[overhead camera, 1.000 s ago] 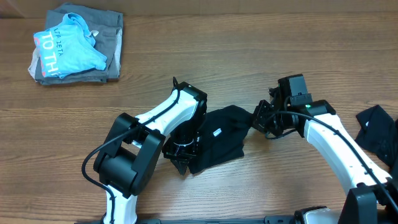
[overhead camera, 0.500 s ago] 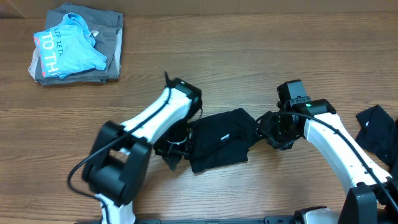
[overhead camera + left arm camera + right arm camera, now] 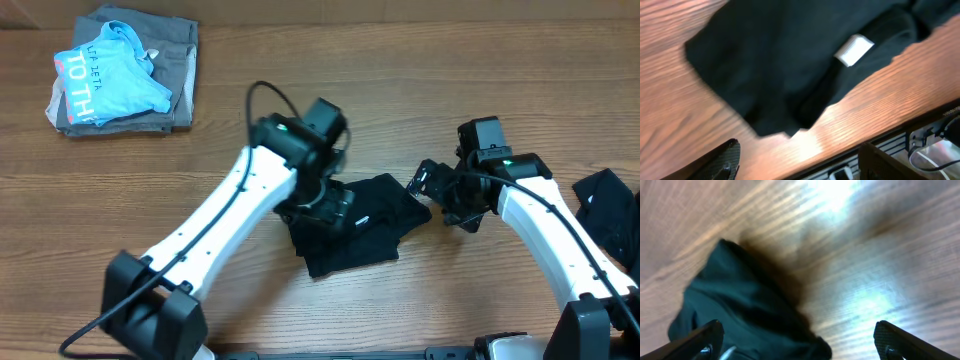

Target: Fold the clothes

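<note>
The clothes in play are a black T-shirt [image 3: 365, 238] lying folded in a compact bundle at the table's middle, its small white neck label [image 3: 854, 50] facing up. My left gripper [image 3: 330, 210] hovers over the bundle's left part, open, with nothing between its fingers [image 3: 715, 161]. My right gripper [image 3: 437, 193] stands just off the bundle's right corner, open wide and empty. In the right wrist view the black fabric [image 3: 740, 305] lies below the left finger [image 3: 702, 339]. A second black garment [image 3: 608, 215] lies at the right edge.
A light blue shirt [image 3: 110, 80] rests on a grey folded garment [image 3: 175, 60] at the far left corner. The table's front edge with a metal rail [image 3: 920, 140] runs close behind the left gripper.
Both grippers have opened and let go of the black T-shirt. The left arm has lifted and swung right over the bundle; the right gripper has drawn back slightly to the right.
</note>
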You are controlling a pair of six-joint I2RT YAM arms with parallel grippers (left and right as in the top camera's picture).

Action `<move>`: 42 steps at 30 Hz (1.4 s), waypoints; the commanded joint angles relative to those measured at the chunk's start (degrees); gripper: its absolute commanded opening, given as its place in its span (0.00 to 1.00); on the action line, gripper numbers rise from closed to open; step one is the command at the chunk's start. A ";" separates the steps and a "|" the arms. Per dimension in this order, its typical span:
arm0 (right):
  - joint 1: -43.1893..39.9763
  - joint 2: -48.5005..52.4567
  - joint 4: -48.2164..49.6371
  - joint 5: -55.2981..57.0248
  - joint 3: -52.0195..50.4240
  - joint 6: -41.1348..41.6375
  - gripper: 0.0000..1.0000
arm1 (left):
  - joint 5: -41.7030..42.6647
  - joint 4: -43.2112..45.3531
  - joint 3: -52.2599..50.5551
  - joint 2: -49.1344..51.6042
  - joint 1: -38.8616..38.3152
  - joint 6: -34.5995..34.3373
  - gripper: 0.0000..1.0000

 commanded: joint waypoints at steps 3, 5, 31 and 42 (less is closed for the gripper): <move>-1.70 0.26 1.75 0.00 1.64 -0.02 1.00 | -2.14 1.88 0.15 6.27 -4.31 1.31 0.70; -3.15 0.26 2.21 -0.15 1.64 -0.04 1.00 | -6.10 1.49 0.15 8.04 -4.46 2.27 0.63; -14.38 0.26 2.29 -9.70 1.53 -8.02 1.00 | -12.44 7.13 -0.26 9.49 -15.26 18.91 0.71; -14.38 0.26 2.19 -9.68 1.53 -8.17 1.00 | -14.78 7.72 -0.44 13.55 -15.06 18.67 0.64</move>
